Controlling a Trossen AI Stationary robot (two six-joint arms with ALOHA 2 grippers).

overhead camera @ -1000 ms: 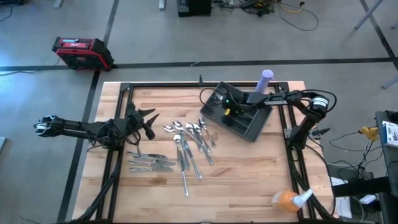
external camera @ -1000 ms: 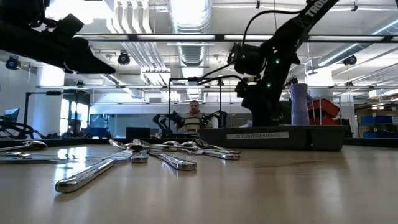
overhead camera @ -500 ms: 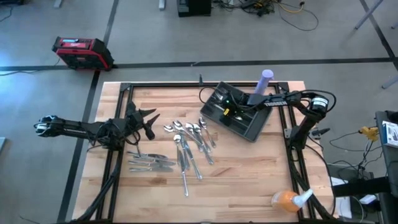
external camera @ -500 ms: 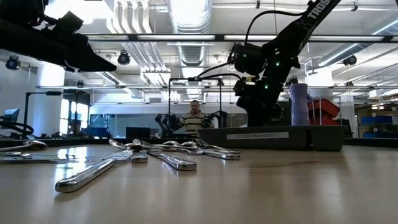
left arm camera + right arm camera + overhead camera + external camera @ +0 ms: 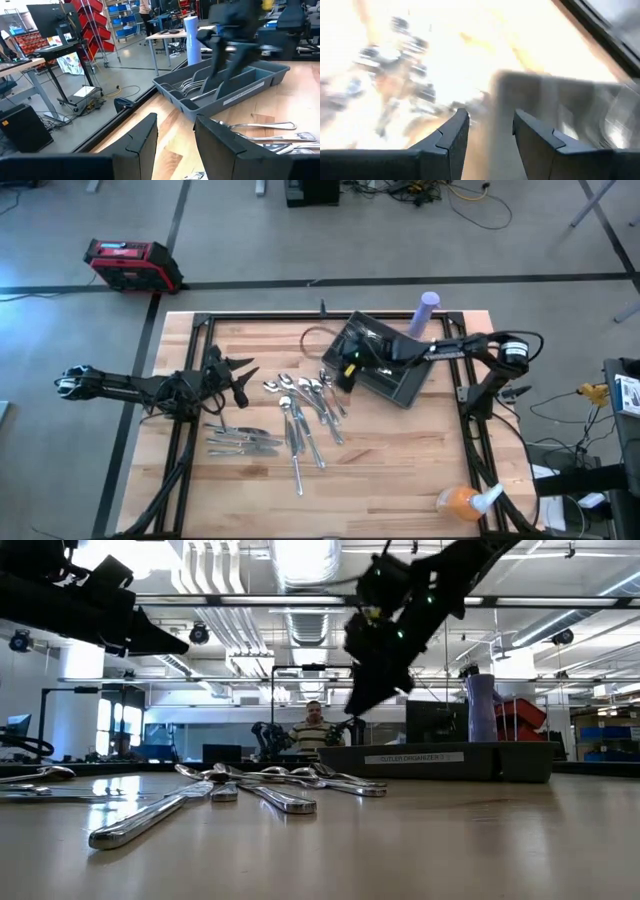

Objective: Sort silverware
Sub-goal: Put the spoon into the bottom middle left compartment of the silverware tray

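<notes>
Loose silverware lies flat on the wooden table: spoons [image 5: 300,387], longer pieces [image 5: 308,438] and knives [image 5: 242,441]. More silverware [image 5: 192,86] lies in the dark grey tray [image 5: 402,385] at the far right. My right gripper [image 5: 345,367] hangs open and empty above the tray's left end, clear of it in the low view [image 5: 362,700]. The right wrist view is blurred but shows a gap between the fingers [image 5: 490,117]. My left gripper [image 5: 243,375] waits open above the table's left part, left of the spoons.
A purple cylinder [image 5: 428,310] stands behind the tray at the far edge. An orange object with a spray bottle [image 5: 465,500] sits at the near right corner. A red toolbox [image 5: 130,265] is on the floor. A person [image 5: 313,735] sits in the room beyond.
My right gripper has risen out of the tray and swung toward the table's left, from over the tray's middle to above its left end, toward the loose spoons. It stays open and carries nothing. The silverware on the table has not moved.
</notes>
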